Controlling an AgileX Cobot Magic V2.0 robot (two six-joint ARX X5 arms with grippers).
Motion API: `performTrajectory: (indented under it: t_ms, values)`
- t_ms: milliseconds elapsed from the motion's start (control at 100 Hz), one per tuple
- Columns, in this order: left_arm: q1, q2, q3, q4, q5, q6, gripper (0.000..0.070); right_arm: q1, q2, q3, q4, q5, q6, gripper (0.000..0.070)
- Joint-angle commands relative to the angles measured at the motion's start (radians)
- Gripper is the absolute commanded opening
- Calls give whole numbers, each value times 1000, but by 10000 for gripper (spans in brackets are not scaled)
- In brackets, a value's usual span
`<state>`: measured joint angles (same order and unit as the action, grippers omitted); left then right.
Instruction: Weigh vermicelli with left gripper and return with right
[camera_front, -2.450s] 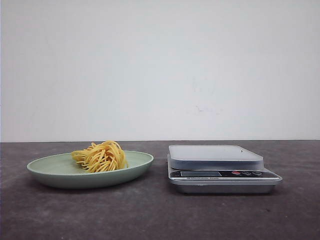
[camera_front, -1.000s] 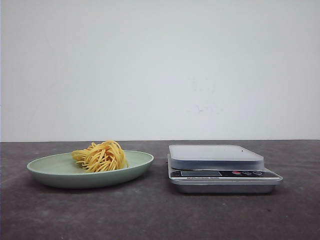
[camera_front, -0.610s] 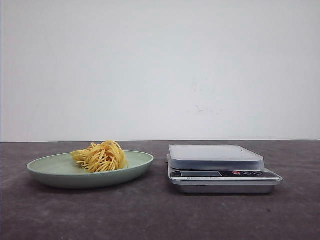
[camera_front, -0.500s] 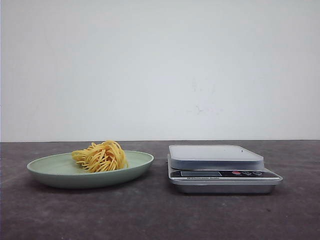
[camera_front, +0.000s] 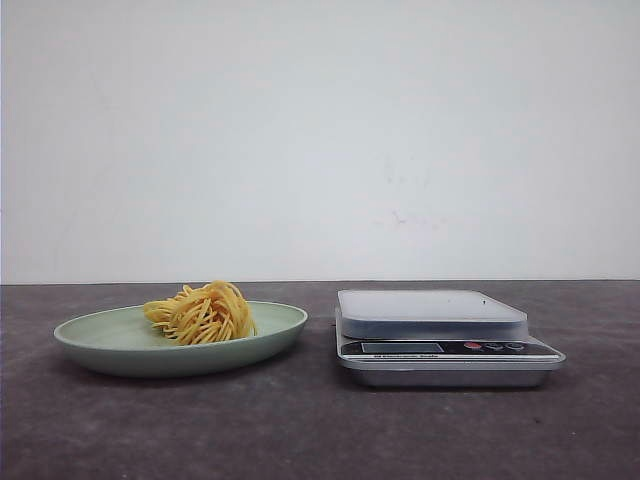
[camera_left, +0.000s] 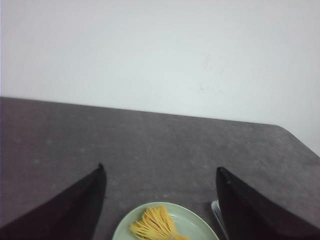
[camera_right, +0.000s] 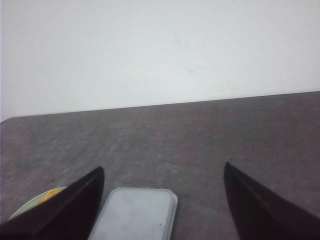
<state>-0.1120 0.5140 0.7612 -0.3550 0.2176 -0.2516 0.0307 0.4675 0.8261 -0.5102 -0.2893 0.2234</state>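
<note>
Your left tool (camera_left: 160, 172) and right tool (camera_right: 162, 172): both spread wide, empty. Vermicelli (camera_front: 201, 312) on plate (camera_front: 110, 345), beside scale (camera_front: 445, 340).

I see a matt, speckled dark grey table (camera_front: 300, 430), stone-like and slightly rough. The pale green plate (camera_front: 110, 352) looks like smooth, satin plastic. On it, the vermicelli (camera_front: 203, 313) reads as dry, thin strands. Right of the plate, the scale (camera_front: 445, 340) has a smooth, pale platform over a shiny, metallic-looking body.
</note>
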Motion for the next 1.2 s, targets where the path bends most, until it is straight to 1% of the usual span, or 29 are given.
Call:
performTrajectory:
  t_ms: [0,170,340,470,530,620,810,860,960,1100,1190]
  values:
    - [-10,38,42,3,13,-23,432,0,19,33,-2,-13,-22,489]
    - [-63,187,123,-21,24,-30,432,0,56,58,-24,-34,-29,490]
    - [-150,411,209,-110,-27,-34,428,0,60,58,-26,-58,-56,495]
    - [-203,576,220,-116,-36,-37,428,0,60,58,-27,-62,-51,495]
    - [-228,663,221,-108,-58,-50,428,0,61,58,-34,-71,-50,495]
    - [-257,768,222,-82,-62,-58,428,0,61,58,-49,-81,-47,495]
    - [-308,956,235,29,-69,-136,428,0,60,59,-79,-105,-47,495]
    - [-316,990,245,46,-76,-135,428,0,61,59,-82,-105,-47,495]
    - [-333,1053,267,74,-122,-141,428,3,60,59,-82,-104,-47,495]
    - [-338,1112,286,91,-133,-177,428,5,60,59,-82,-104,-48,495]
    - [-340,1132,289,90,-139,-185,428,5,60,59,-82,-104,-47,495]
